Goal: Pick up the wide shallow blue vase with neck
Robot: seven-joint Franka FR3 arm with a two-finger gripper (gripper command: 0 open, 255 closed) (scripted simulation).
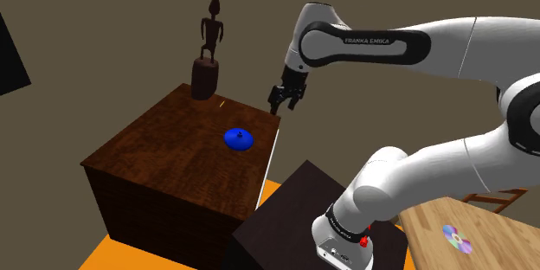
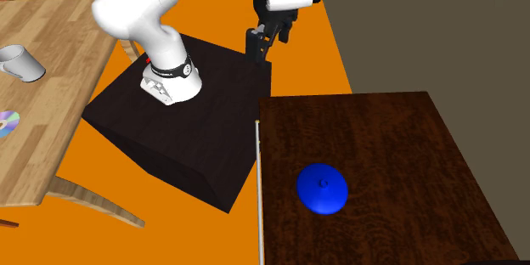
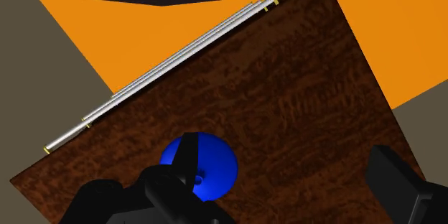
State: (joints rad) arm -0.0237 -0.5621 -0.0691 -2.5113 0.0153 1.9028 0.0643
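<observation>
The blue vase [image 1: 238,138] is a wide, flat, disc-like dish with a small neck at its centre. It stands upright on the dark wooden table [image 1: 164,151], toward the edge nearest the stand. It also appears in the second exterior view [image 2: 322,188] and in the wrist view [image 3: 208,161], where one finger partly covers it. My black gripper [image 1: 286,99] hangs in the air well above the table, up and to the shoulder view's right of the vase, near the table's edge [image 2: 259,47]. Its fingers stand wide apart with nothing between them [image 3: 287,161].
A thin silver rod [image 1: 268,160] lies along the table edge facing the stand [image 2: 258,187]. A dark carved figure [image 1: 208,52] stands at the table's far corner. The black stand [image 1: 294,216] sits beside the table. A light wooden table holds a disc [image 1: 456,239] and a white cup [image 2: 21,61].
</observation>
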